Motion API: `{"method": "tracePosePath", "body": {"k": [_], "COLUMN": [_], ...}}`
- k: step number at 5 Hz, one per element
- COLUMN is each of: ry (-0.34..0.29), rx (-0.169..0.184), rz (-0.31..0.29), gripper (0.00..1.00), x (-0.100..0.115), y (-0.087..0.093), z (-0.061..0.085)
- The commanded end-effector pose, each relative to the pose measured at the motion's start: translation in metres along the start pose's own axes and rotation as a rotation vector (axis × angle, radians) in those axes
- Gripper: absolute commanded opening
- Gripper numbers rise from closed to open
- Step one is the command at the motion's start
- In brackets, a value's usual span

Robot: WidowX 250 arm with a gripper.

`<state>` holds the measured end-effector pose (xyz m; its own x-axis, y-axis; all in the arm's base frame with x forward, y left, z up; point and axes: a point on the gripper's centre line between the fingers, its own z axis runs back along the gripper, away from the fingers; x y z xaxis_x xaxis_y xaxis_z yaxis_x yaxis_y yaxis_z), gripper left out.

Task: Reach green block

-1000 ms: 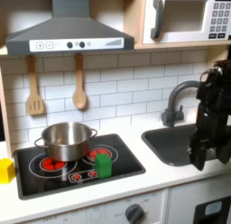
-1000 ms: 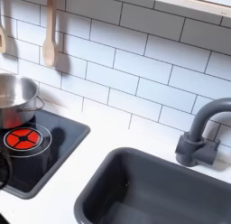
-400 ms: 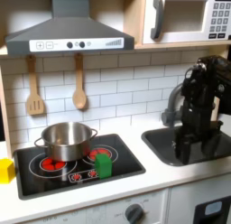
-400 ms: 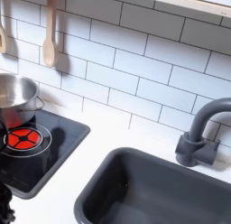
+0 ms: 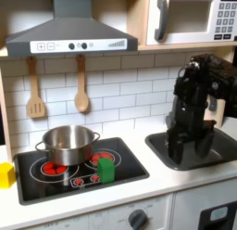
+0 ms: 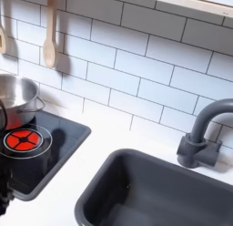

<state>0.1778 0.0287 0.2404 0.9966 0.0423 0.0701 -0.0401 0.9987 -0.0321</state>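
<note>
The green block (image 5: 106, 168) stands on the black stovetop (image 5: 56, 183) near its front right corner, in front of the steel pot (image 5: 67, 144). In the first exterior view my arm hangs over the sink (image 5: 199, 148), well to the right of the block. The gripper (image 5: 180, 151) points down at the sink's left end, about a third of the picture's width from the block. It is a dark blur, but its fingers stand wide open.
A yellow block (image 5: 6, 174) sits at the stove's left edge. Two wooden utensils (image 5: 81, 85) hang on the tiled wall. The second exterior view shows the pot (image 6: 14, 97), a red burner (image 6: 20, 138), the sink (image 6: 164, 189) and the grey faucet (image 6: 205, 134).
In the first exterior view the arm has swung left from the picture's right edge to above the sink's left part, closer to the stove. The block and pot have not moved.
</note>
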Motion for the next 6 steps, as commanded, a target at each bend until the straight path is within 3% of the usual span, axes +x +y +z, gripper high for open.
{"method": "tracePosePath", "body": {"k": [1,6], "ry": [-0.022,-0.049], "rx": [0.008,0.025], "rz": [0.012,0.006], "gripper": [1.0,1.0], "x": [0.016,0.059], "y": [0.02,0.043], "z": [0.003,-0.005]}}
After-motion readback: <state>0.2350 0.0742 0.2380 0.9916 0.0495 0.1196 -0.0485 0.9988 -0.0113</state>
